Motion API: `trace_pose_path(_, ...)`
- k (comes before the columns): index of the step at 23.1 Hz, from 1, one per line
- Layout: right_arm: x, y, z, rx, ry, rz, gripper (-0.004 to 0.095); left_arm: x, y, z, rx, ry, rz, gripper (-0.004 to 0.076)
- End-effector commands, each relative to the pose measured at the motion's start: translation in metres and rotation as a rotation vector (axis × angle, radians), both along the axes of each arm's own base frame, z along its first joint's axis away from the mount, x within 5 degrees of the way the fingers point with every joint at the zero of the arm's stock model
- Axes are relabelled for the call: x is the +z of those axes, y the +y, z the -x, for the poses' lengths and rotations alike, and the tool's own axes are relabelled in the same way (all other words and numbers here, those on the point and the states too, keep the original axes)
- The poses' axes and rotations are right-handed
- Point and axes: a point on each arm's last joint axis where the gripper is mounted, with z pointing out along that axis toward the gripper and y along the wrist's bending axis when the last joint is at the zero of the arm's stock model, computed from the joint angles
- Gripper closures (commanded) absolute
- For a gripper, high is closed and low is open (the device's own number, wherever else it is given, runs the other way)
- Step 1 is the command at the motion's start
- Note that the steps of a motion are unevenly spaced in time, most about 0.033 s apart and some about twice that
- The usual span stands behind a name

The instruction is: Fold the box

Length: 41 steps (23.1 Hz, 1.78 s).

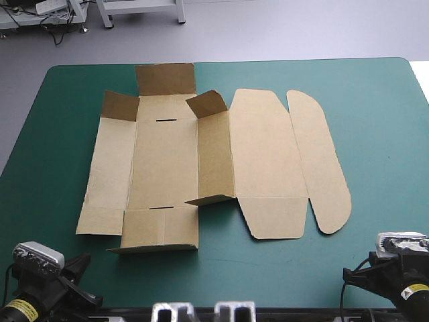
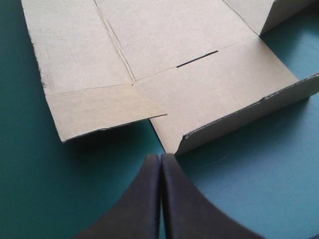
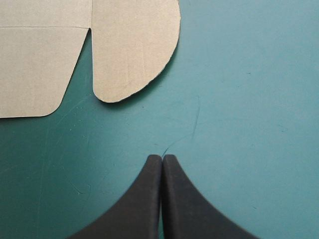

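The brown box (image 1: 164, 161) lies spread open on the teal-green table, most panels flat. Its far flap (image 1: 165, 78) and two far corner flaps stand up, and the near flap (image 1: 161, 231) is slightly raised. The lid panel (image 1: 265, 154) and a rounded flap (image 1: 322, 168) lie flat to the right. My left gripper (image 1: 77, 268) is shut near the table's front left; in the left wrist view its tip (image 2: 161, 157) is just short of the near flap's corner (image 2: 224, 99). My right gripper (image 1: 358, 275) is shut at the front right, and its tip (image 3: 162, 157) is over bare cover short of the rounded flap (image 3: 132, 50).
Bare teal-green cover (image 1: 375, 121) stretches right of the box and along the front edge. A narrower strip of cover (image 1: 53, 134) lies left of the box.
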Motion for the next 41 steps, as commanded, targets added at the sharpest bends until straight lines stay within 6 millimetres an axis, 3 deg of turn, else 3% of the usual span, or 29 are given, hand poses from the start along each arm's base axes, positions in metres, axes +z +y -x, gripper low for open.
trace_pose_path(1,0.010,0.000,-0.004,0.004,-0.065,0.006,0.0928,0.012,-0.001,-0.003,-0.013,-0.074,0.010,0.0734)
trace_pose_path(6,0.010,0.000,-0.004,0.004,-0.065,0.006,0.0928,0.015,-0.001,-0.003,0.004,-0.076,0.040,0.0734)
trace_pose_path(9,0.010,0.000,-0.004,0.004,-0.065,0.006,0.0928,0.032,0.001,-0.003,0.018,-0.114,0.040,0.0734)
trace_pose_path(12,0.010,0.000,-0.004,0.004,-0.065,0.006,0.0928,0.066,0.002,-0.014,0.059,-0.133,0.013,0.0734)
trace_pose_path(14,0.010,0.000,-0.004,0.004,-0.065,0.006,0.0928,0.095,-0.003,-0.033,0.072,-0.124,-0.033,0.0734)
trace_pose_path(18,0.010,0.000,-0.004,0.004,-0.067,0.006,0.0928,0.126,-0.013,-0.070,0.083,-0.098,-0.106,0.0734)
trace_pose_path(25,0.010,0.000,-0.004,0.004,-0.067,0.006,0.0928,0.159,-0.027,-0.147,0.168,-0.070,-0.268,0.0733)
trace_pose_path(26,0.010,0.000,-0.004,0.004,-0.067,0.006,0.0928,0.163,-0.032,-0.170,0.194,-0.058,-0.306,0.0733)
trace_pose_path(28,0.010,0.000,-0.004,0.004,-0.067,0.006,0.0928,0.168,-0.031,-0.192,0.235,-0.043,-0.313,0.0721)
trace_pose_path(33,0.010,0.000,-0.004,0.004,-0.067,0.006,0.0928,0.164,0.005,-0.234,0.347,0.119,-0.267,0.0708)
trace_pose_path(35,0.010,0.000,-0.004,0.002,-0.067,0.010,0.0928,0.143,0.053,-0.250,0.445,0.274,-0.019,0.0708)
trace_pose_path(37,0.010,0.000,-0.004,0.002,-0.067,0.010,0.0928,0.128,0.080,-0.255,0.450,0.378,0.194,0.0709)
trace_pose_path(41,0.010,-0.001,-0.004,0.002,-0.067,0.012,0.0928,0.101,0.114,-0.262,0.511,0.510,0.199,0.0709)
